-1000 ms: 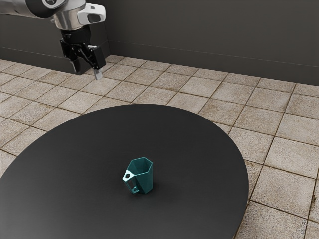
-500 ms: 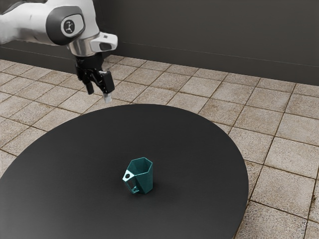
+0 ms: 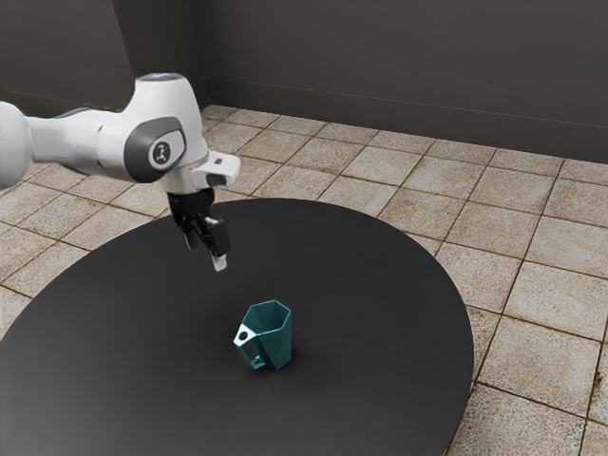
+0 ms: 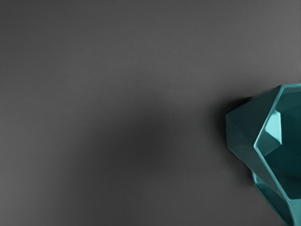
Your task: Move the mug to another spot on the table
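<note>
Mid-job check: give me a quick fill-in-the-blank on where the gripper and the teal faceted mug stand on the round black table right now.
1. The teal faceted mug stands ____ on the round black table.
2. The black two-finger gripper hangs to the exterior view's ____ of the mug.
3. Gripper and mug are ____, not touching.
Missing words: upright; left; apart.

We find one obstacle on the round black table (image 3: 380, 275): the teal mug (image 3: 266, 334), upright just below the exterior view's centre. Our pincer (image 3: 218, 258) hangs over the table toward the upper left of the mug, apart from it, with open air between them. Bare tabletop rings the mug, broadest toward the exterior view's left and lower left.
</note>
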Motion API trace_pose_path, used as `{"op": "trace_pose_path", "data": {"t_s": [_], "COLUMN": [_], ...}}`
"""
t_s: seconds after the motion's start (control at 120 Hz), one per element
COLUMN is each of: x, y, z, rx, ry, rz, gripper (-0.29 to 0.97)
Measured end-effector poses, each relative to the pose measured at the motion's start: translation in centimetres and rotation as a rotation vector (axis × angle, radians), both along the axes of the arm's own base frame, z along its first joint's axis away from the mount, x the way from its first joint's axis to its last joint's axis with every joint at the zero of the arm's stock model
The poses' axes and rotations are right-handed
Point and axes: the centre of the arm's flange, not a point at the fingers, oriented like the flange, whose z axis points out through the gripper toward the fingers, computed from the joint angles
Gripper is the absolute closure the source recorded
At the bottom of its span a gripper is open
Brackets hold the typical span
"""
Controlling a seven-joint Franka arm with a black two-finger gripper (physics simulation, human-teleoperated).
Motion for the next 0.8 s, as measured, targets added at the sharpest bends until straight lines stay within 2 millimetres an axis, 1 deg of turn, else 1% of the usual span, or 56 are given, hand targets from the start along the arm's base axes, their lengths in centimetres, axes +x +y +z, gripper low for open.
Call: {"op": "trace_pose_path", "data": {"t_s": [0.108,0.142,0.2,0.242,0.342,0.433,0.583,0.633,0.725,0.8], "x": [-3.2,-3.9,-5.2,-5.6,-5.6,-6.4,-9.4,-10.4,-12.6,-13.9], "y": [-0.3,-0.4,-0.5,-0.5,-0.4,-0.1,0.8,0.9,0.9,0.3], "z": [-0.7,-1.1,-3.3,-4.3,-5.3,-6.6,-7.9,-7.8,-6.8,-6.3], "rx": [-0.043,-0.049,-0.053,-0.052,-0.044,-0.036,-0.021,-0.018,-0.018,-0.022], "ry": [-0.009,-0.015,-0.032,-0.064,-0.160,-0.217,-0.308,-0.344,-0.406,-0.442], "rz": [-0.017,-0.023,-0.031,-0.033,-0.023,0.000,0.049,0.063,0.084,0.089], "gripper": [0.00,0.00,0.00,0.00,0.00,0.00,0.00,0.00,0.00,0.00]}}
